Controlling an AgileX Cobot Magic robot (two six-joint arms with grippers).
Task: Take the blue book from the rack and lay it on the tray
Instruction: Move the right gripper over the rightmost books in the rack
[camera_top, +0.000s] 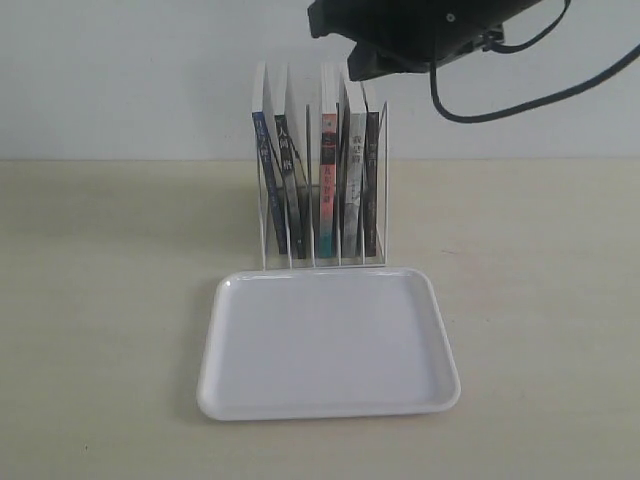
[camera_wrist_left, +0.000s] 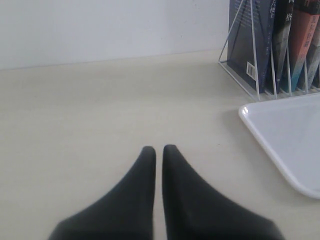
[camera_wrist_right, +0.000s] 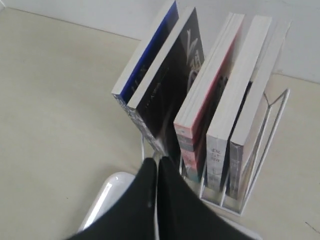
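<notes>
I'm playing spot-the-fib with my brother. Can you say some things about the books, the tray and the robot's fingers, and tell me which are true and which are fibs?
1. The blue book stands in the rack. True.
2. A book lies on the tray. False: nothing lies on it.
3. The blue book is in the middle slot. False: it is in the end slot, on the left in the exterior view.
4. The left arm's fingers are closed and hold nothing. True.
5. The right arm's fingers grip the blue book. False: they are closed with nothing between them.
</notes>
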